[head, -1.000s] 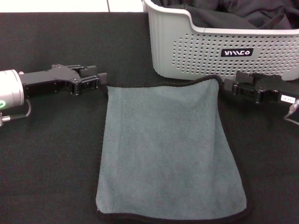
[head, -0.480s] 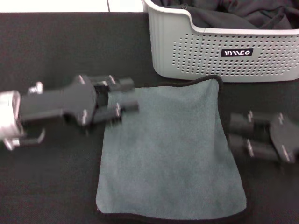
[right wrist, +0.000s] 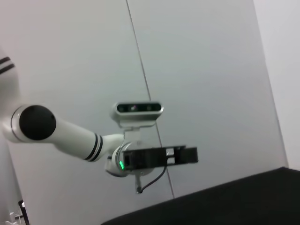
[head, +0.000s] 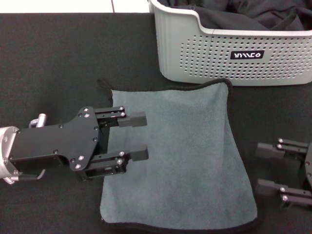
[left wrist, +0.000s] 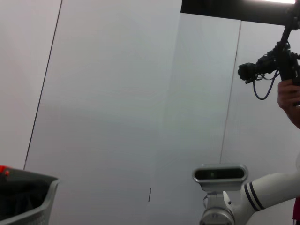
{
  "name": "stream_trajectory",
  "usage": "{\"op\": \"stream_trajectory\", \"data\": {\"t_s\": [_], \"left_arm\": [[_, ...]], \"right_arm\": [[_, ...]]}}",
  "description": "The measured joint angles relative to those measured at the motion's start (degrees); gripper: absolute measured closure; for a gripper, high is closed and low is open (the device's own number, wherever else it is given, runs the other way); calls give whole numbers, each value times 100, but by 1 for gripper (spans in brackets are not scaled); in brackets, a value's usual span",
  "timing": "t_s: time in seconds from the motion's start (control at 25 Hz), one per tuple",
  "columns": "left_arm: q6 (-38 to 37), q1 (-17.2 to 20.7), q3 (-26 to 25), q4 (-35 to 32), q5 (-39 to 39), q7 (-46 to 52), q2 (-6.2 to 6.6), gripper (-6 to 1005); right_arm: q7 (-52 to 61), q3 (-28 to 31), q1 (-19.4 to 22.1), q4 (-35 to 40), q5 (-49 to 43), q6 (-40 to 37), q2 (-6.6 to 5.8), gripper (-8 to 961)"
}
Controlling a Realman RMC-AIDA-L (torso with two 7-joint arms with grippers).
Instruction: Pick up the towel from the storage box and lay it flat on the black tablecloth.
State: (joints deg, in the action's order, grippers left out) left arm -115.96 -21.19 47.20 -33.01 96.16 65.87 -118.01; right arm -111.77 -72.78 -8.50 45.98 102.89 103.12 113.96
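Grey side up, the towel [head: 178, 156] lies spread flat on the black tablecloth [head: 58, 63], its black stitched border showing along the far, right and near edges, and its far edge just in front of the storage box [head: 234, 53]. That light grey perforated basket carries a small black label [head: 247, 55] with white lettering too stylised to read for sure; a dark clothing bundle [head: 243, 14] fills its inside. The left gripper [head: 139, 136] hangs over the towel's left edge with its fingers spread apart, grasping nothing. The right gripper [head: 265, 168] sits beside the towel's right edge, over the bare cloth, also released with its fingers apart. From the right wrist view, the left arm [right wrist: 70, 136] shows against a pale wall.
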Motion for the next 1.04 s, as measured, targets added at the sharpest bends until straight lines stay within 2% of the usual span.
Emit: {"op": "stream_trajectory", "data": {"t_s": [0.12,0.36,0.56,0.72,1.04], "left_arm": [[-4,-24,3,-4,91,-4,40,436],[-4,-194,9,-4,312,-39,157,392],[-10,-274,-18,62,254,-51,265,318],[-23,-270,-12,75,200,-58,337,303],[-23,-210,8,85,218,-169,297,303]], "right_arm": [[17,2,-88,41,64,-22,4,332],[-20,-221,-565,-89,220,-92,96,178],[3,-454,-855,-249,234,-201,121,126],[1,-529,-932,-299,283,-192,126,126],[-40,-594,-940,-330,301,-196,126,126]]}}
